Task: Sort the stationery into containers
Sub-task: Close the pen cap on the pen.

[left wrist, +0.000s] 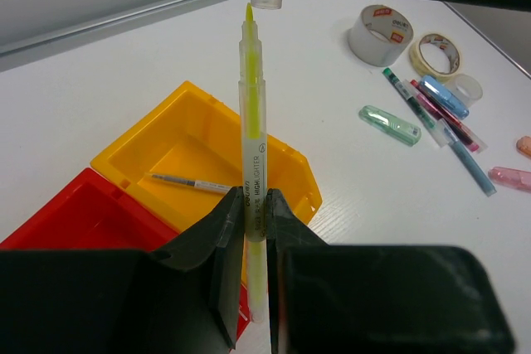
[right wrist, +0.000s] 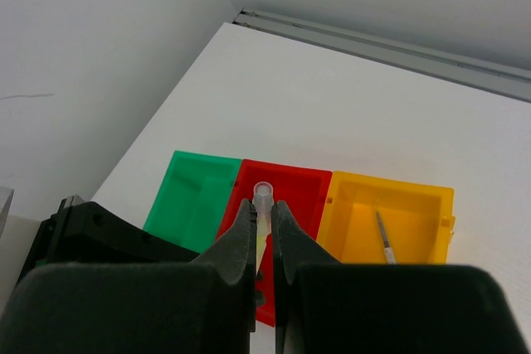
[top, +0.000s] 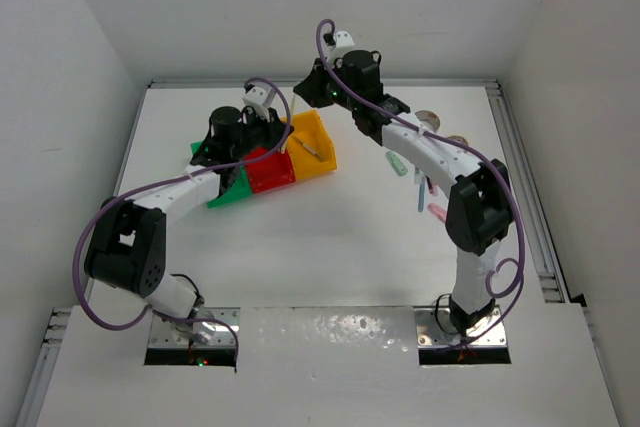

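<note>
A pen (right wrist: 385, 238) is lying in the yellow bin (right wrist: 431, 205), next to the red bin (right wrist: 303, 184) and green bin (right wrist: 195, 196); left claw (left wrist: 253, 201) is clamping a highlighter (left wrist: 251, 105), right claw (right wrist: 262, 206) a clear cap (right wrist: 262, 191)

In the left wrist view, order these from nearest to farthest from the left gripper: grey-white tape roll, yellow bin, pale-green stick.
1. Yellow bin, just beyond the left gripper.
2. Pale-green stick, to the right on the table.
3. Grey-white tape roll, farther back on the right.
</note>
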You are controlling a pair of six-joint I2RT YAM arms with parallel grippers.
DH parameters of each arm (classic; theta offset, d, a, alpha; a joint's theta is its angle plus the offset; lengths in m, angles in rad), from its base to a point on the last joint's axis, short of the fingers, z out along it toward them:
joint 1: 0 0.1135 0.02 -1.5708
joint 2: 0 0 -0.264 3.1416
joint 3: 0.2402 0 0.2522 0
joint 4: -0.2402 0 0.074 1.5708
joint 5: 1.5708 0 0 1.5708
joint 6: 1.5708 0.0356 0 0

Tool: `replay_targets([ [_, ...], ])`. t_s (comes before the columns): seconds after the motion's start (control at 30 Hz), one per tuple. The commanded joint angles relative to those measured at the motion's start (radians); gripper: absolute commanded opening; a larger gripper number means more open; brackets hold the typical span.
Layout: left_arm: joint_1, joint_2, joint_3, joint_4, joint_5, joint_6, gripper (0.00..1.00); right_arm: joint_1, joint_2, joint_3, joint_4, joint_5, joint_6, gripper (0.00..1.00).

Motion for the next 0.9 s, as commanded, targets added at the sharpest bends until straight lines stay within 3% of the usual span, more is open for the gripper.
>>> replay_targets([
  [0.0, -0.001, -0.006, 0.013, 0.046, 0.009, 0.004, 0.00, -0.001, -0.025, 0.035, 0.048, 0.013, -0.005, 0.00],
  [0.87, 0.002, -0.012, 0.001, 0.057, 0.004, 0.003, 0.00, 0.000, 0.020, -0.025, 0.072, 0.017, 0.036, 0.00],
])
